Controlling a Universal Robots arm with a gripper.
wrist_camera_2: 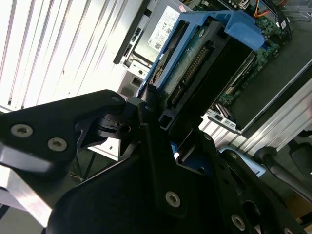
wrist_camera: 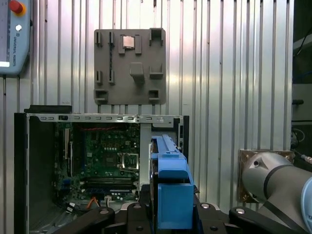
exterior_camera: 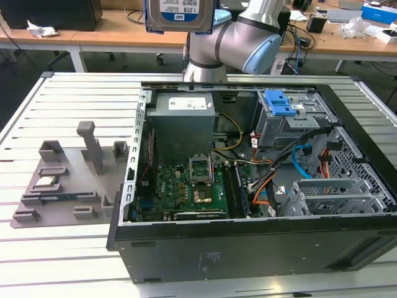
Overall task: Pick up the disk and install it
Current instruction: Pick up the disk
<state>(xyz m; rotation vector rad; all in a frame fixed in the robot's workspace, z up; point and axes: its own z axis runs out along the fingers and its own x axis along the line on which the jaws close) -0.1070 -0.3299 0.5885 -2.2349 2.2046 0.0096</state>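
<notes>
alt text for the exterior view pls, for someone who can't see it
The robot arm holds the disk high at the picture's top edge, above an open computer case lying on a slatted metal table. A grey parts tray sits to the exterior view's left of the case, with a small silver chip in it.

A ribbed metal table lies below the claw; beyond it wooden desks with white legs stand on dark floor
</notes>
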